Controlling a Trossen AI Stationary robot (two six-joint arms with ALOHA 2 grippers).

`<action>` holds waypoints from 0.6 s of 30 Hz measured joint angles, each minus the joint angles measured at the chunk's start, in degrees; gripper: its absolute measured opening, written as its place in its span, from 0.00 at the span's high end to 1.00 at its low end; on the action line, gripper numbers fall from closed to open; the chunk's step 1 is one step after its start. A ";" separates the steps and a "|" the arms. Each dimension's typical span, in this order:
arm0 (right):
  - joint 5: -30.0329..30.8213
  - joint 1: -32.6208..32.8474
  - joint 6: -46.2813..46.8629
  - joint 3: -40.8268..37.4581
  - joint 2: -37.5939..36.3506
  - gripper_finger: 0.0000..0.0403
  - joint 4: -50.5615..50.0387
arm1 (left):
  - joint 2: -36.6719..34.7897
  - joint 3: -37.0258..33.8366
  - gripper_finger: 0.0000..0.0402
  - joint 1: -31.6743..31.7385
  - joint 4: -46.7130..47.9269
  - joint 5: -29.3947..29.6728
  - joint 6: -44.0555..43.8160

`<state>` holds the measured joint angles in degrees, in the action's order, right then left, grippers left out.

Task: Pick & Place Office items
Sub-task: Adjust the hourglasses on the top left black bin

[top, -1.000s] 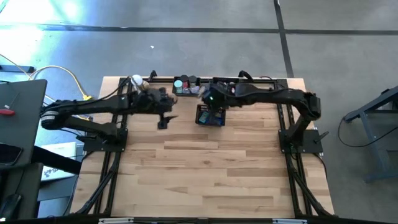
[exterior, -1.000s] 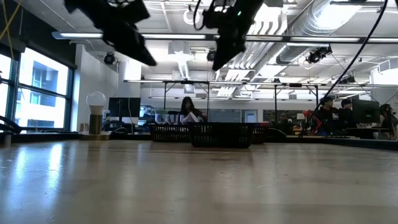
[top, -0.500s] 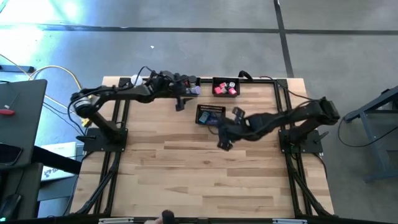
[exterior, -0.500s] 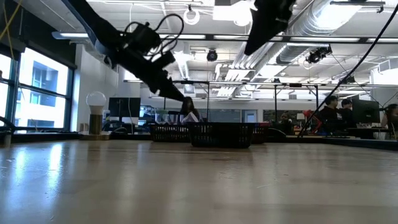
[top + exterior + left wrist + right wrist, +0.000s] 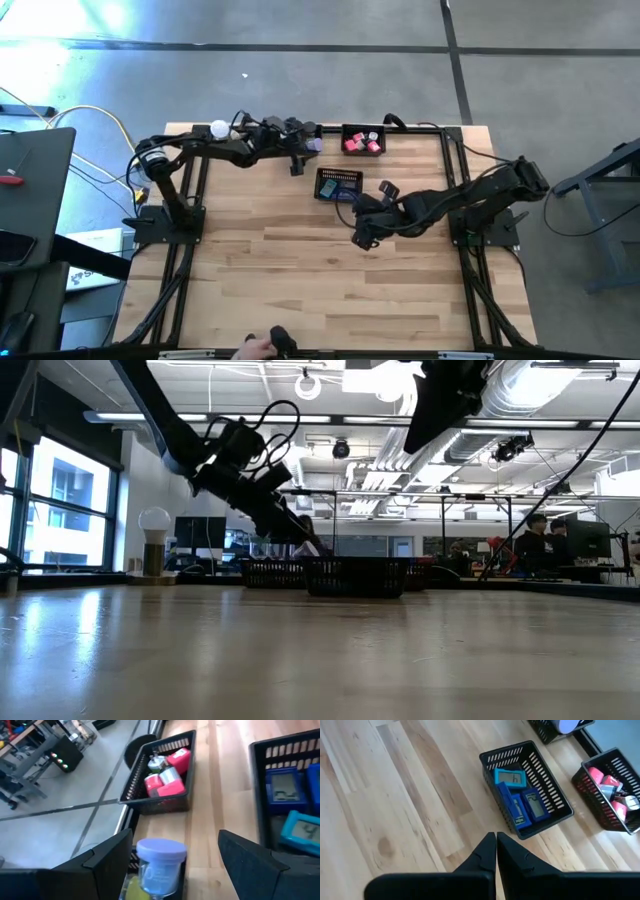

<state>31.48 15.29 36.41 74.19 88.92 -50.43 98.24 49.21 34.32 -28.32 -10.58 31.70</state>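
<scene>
Three black mesh trays hold the office items at the table's far side. One tray (image 5: 340, 185) holds dark blue and teal blocks (image 5: 520, 795), one (image 5: 362, 140) holds pink-red cubes (image 5: 165, 775), and one (image 5: 300, 133) holds capped clear jars. My left gripper (image 5: 294, 165) (image 5: 175, 836) is open and hangs over the jar tray. Its fingers stand on either side of an upright lavender-capped clear jar (image 5: 161, 857) without touching it. My right gripper (image 5: 362, 238) (image 5: 496, 837) is shut and empty, raised above bare wood nearer than the blue-block tray.
A white ball on a metal base (image 5: 218, 129) stands at the far left corner, close to my left arm. Bare wood (image 5: 320, 290) covers the middle and near half of the table. People sit at desks beyond the far edge (image 5: 540, 540).
My left gripper has swung from the table's middle toward the far edge and to the right, dropping over the jar tray. My right gripper has pulled back from above the blue-block tray toward the near edge, and that arm has folded toward its base.
</scene>
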 joint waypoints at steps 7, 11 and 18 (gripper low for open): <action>-0.06 0.00 0.02 0.00 0.00 1.00 0.13 | 1.94 0.48 0.29 1.66 -1.09 -3.03 -0.25; -0.10 -0.02 0.02 0.00 0.02 1.00 0.77 | 3.57 2.44 0.29 2.36 -1.04 -4.16 -1.83; -0.35 -0.02 0.02 0.00 0.02 1.00 1.28 | 3.99 4.29 0.29 2.74 1.08 -5.26 -2.09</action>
<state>31.14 15.27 36.42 74.19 88.95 -49.15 102.24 53.51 37.06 -27.24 -15.84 29.61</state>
